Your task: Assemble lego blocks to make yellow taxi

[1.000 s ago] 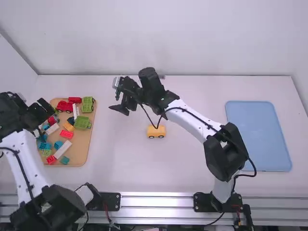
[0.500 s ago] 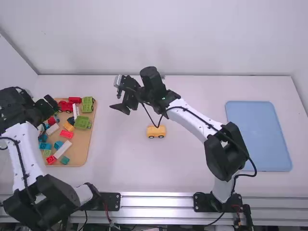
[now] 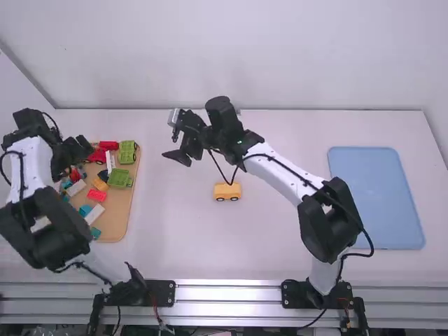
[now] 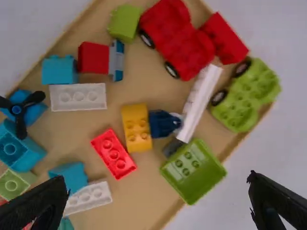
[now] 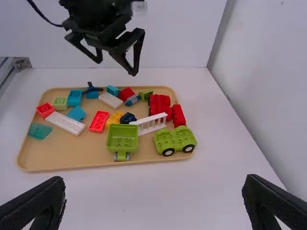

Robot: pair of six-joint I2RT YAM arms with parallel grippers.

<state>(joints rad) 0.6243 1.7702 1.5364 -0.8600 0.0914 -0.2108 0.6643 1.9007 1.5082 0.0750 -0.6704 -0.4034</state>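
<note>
On the worktop (image 3: 196,245) sits the yellow car (image 3: 227,192), wheels showing. To its left, a tray (image 3: 115,224) holds a yellow block (image 4: 136,127); the left wrist view shows its studs, the right wrist view the green wagon's (image 5: 122,138) wheels. Over the tray, the left gripper's (image 3: 85,148) jaws are wide apart, empty; the right gripper's (image 3: 170,145), between tray and car, likewise.

A plain pale back wall (image 3: 294,56) rises beyond the far edge of the white table (image 3: 175,224), meeting a pale side wall (image 3: 14,84) past the surface's far left corner. Silvery metal rails (image 3: 231,294) run along the near edge, under even light.
</note>
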